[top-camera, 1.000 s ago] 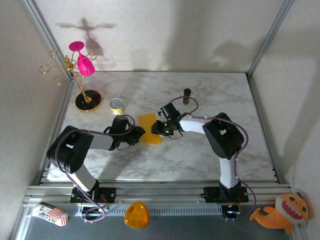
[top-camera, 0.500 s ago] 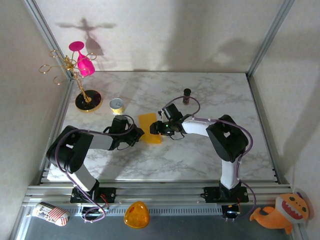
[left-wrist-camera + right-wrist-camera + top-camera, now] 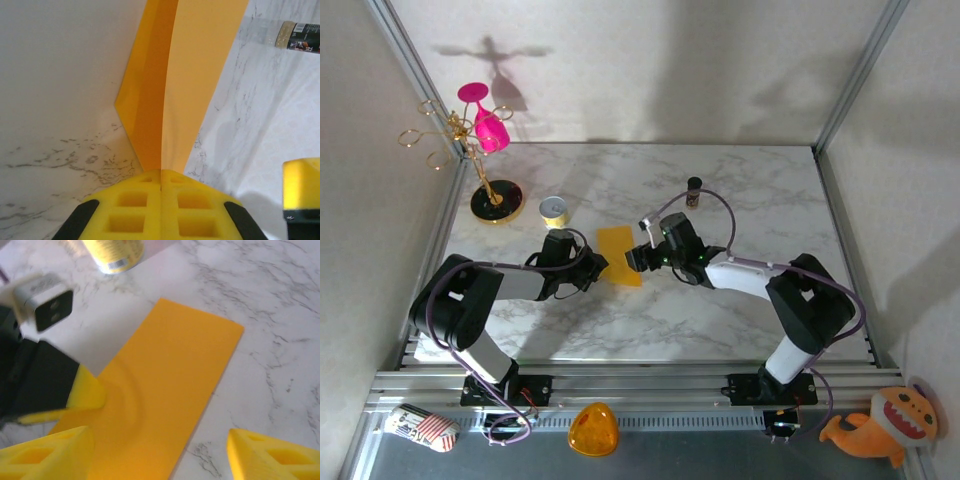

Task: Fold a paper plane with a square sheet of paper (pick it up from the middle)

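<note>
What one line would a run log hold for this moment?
paper: folded rectangle on marble table | left hand: shut on the paper's edge | right hand: open, above the paper

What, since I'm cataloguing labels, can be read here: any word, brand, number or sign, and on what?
On the small bottle: dark label, print too small to read.
On the yellow tin: markings blurred.
On the striped pouch: markings too small.
Nothing legible.
</note>
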You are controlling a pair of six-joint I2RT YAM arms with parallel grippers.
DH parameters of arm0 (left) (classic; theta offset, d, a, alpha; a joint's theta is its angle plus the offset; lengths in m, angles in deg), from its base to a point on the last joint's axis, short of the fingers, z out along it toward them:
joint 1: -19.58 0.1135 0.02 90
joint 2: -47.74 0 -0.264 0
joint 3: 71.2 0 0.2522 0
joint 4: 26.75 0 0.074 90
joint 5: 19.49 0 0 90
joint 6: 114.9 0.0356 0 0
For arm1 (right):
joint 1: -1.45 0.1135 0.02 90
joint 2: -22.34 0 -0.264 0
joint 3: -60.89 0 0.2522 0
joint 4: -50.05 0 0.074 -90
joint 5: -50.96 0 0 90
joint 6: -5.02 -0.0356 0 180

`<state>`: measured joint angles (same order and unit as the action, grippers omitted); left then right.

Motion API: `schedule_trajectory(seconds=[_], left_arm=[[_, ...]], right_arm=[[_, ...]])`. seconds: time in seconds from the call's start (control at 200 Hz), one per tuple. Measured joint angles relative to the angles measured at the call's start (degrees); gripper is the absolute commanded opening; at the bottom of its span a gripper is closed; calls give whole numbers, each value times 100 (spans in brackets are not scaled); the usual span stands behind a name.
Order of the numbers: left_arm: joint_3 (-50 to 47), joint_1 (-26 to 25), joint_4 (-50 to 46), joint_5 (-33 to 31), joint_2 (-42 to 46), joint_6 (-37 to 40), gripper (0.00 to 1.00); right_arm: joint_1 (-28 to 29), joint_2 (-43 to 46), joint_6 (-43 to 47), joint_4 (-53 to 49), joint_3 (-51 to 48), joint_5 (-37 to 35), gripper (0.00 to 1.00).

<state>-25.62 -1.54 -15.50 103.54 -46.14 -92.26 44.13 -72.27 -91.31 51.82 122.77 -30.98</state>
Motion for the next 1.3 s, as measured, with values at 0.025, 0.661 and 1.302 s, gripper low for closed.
schedule_trajectory(seconds=[0.025, 0.661, 1.302], left_arm=[[0, -4, -2, 0, 0, -2, 0], [0, -20, 2, 7, -2, -42, 0], [0, -59, 0, 24, -2, -39, 2]], right_arm=[[68, 7, 195, 140, -109, -35, 70], [1121, -424, 2409, 1589, -817, -225, 70], [1154, -907, 2667, 1950, -706, -525, 41]])
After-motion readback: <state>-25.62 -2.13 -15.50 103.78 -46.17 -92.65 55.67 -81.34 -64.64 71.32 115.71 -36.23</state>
